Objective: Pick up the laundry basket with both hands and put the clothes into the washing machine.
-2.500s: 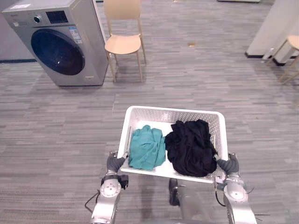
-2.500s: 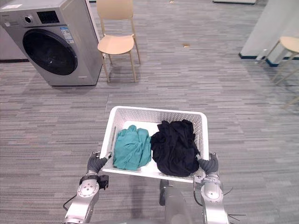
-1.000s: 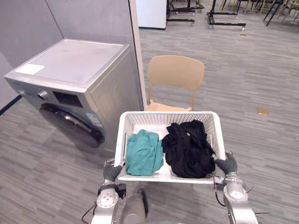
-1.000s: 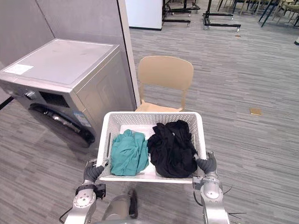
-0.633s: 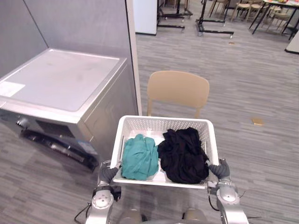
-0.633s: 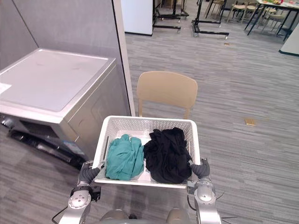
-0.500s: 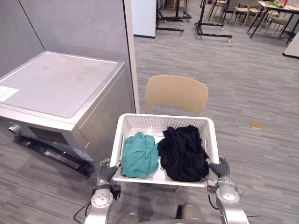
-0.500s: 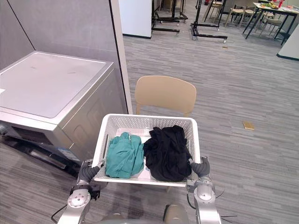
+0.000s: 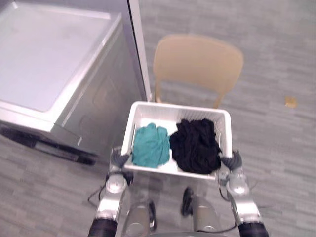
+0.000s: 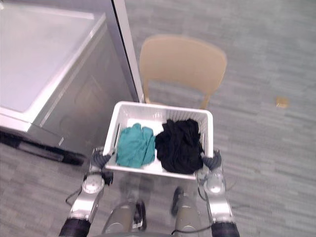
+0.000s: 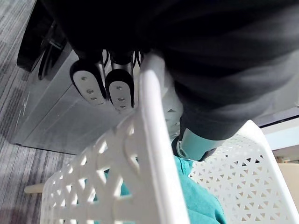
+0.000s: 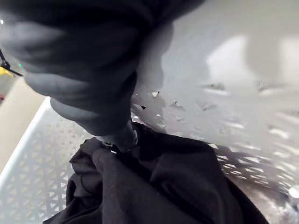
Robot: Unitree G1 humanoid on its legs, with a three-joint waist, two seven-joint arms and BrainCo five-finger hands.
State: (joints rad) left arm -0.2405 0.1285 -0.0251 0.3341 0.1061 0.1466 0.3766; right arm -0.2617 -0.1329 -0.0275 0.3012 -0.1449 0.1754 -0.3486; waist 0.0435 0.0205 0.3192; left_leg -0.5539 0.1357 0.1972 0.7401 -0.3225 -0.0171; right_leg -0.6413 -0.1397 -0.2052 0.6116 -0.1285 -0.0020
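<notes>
Basket – white, perforated walls – is held level above the floor, one robot hand at each near corner.

Left robot hand: closed on the basket's left near corner. In the left wrist view its fingertips lie against the outside of the wall and the thumb is hooked over the rim on the inside, so the rim is pinched between them.

Right robot hand: closed on the right near corner. In the right wrist view its thumb reaches over the rim into the basket and touches the black garment; the fingers on the outer side of the wall are hidden.

Contents: a teal garment is bunched in the left half and the black garment is bunched in the right half. The two touch along the middle, and both sit below the rim.

Surroundings – a grey washing machine stands to the left of the basket, seen from above with its flat top in view. A tan chair stands just beyond the far rim. A small tan scrap lies on the floor well to the right.
</notes>
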